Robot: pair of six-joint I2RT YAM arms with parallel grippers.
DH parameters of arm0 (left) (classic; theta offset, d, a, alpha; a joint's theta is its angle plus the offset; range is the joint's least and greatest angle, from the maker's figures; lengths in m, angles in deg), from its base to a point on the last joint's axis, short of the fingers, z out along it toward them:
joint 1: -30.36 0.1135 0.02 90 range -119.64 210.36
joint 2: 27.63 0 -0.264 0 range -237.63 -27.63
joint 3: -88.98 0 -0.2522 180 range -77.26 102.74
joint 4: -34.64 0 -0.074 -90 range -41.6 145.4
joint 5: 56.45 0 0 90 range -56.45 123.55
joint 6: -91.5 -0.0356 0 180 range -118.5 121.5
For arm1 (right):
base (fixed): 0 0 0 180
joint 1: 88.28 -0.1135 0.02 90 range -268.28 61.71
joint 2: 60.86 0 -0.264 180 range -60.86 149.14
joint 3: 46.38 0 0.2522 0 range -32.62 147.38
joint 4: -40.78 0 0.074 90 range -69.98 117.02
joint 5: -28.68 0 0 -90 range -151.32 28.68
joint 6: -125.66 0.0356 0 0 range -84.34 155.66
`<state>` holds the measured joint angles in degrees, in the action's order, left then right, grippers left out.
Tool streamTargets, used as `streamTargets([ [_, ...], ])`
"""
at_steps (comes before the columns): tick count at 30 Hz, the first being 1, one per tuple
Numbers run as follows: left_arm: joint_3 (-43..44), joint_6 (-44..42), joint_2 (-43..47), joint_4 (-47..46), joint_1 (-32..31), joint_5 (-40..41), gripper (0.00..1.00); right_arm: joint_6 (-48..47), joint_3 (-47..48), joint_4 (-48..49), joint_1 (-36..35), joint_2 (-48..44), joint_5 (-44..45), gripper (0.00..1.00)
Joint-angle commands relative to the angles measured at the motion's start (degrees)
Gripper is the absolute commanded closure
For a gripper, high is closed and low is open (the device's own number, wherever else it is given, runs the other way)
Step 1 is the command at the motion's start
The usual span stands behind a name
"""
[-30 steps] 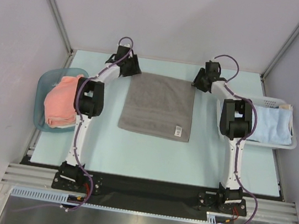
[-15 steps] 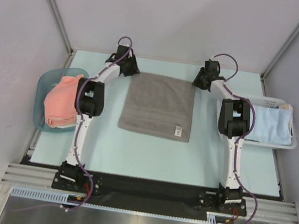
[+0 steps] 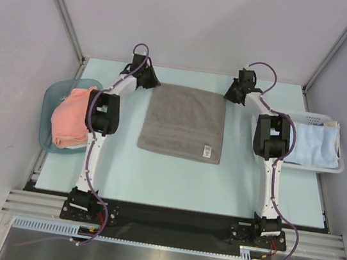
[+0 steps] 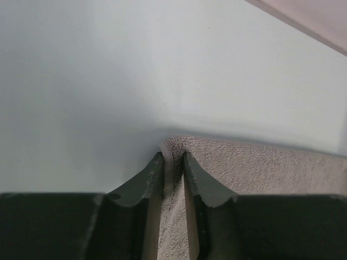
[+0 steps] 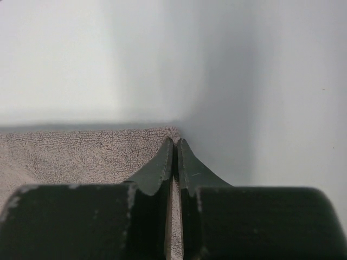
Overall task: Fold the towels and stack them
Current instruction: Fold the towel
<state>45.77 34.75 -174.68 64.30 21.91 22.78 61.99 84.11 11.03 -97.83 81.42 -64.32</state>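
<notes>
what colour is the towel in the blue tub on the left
Salmon-pink towel, clearest in the top external view.

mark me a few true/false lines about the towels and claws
1. The left claw and right claw are each shut on a far corner of the grey towel. True.
2. The pink towel lies in the white basket. False: it sits in the blue tub.
3. The grey towel's white label is by its near right corner. True.
4. The light blue towel is stacked on the grey towel. False: it lies in the white basket.
</notes>
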Motion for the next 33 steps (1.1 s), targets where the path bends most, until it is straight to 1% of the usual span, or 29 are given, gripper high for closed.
streamTargets([
  [1, -0.8, 1.5, -0.4, -2.5, 0.5, -1.4, 0.78, -0.7, 2.7, 1.7, 0.5, 0.6, -0.6, 0.99],
  [2, -0.8, 1.7, -0.4, -3.2, 0.6, -1.5, 0.80, -1.1, 2.7, 2.1, 0.6, 0.6, -0.9, 1.00],
  [3, -0.9, 1.9, -0.3, -3.6, 0.6, -1.4, 0.86, -1.2, 2.7, 2.4, 0.7, 0.5, -1.1, 1.00],
  [6, -3.0, 2.2, 1.8, -7.1, 0.9, -1.5, 0.92, -1.6, 2.2, 4.3, 1.0, -0.1, -2.3, 1.00],
  [10, -8.1, 2.4, 5.7, -13.5, 1.2, -0.5, 1.00, -1.9, 0.3, 8.4, 1.5, -2.2, -3.3, 1.00],
  [16, -14.1, 1.4, 11.3, -25.7, 1.4, 0.0, 1.00, -3.4, 0.2, 10.4, 1.8, -4.4, -4.2, 1.00],
  [21, -17.2, 0.2, 13.3, -31.6, 1.4, -2.1, 1.00, -3.4, -3.0, 13.3, 1.8, -7.0, -4.9, 1.00],
  [22, -20.0, -0.2, 14.4, -35.8, 1.4, -3.1, 1.00, -3.4, -3.6, 13.7, 1.8, -7.4, -5.2, 1.00],
  [25, -26.1, -0.3, 16.3, -43.2, 1.4, -3.6, 0.99, -3.4, -5.4, 14.7, 2.0, -9.1, -5.9, 1.00],
  [29, -28.7, -0.9, 17.8, -45.3, 1.4, -5.8, 0.97, -3.1, -8.5, 15.4, 2.1, -11.3, -6.6, 1.00],
  [30, -28.9, -0.9, 17.8, -45.1, 1.4, -6.5, 0.96, -2.9, -9.3, 17.5, 2.1, -12.5, -6.7, 1.00],
  [33, -29.8, -1.0, 18.9, -44.2, 1.4, -7.9, 0.97, -2.4, -12.5, 18.8, 2.0, -14.9, -7.6, 1.00],
])
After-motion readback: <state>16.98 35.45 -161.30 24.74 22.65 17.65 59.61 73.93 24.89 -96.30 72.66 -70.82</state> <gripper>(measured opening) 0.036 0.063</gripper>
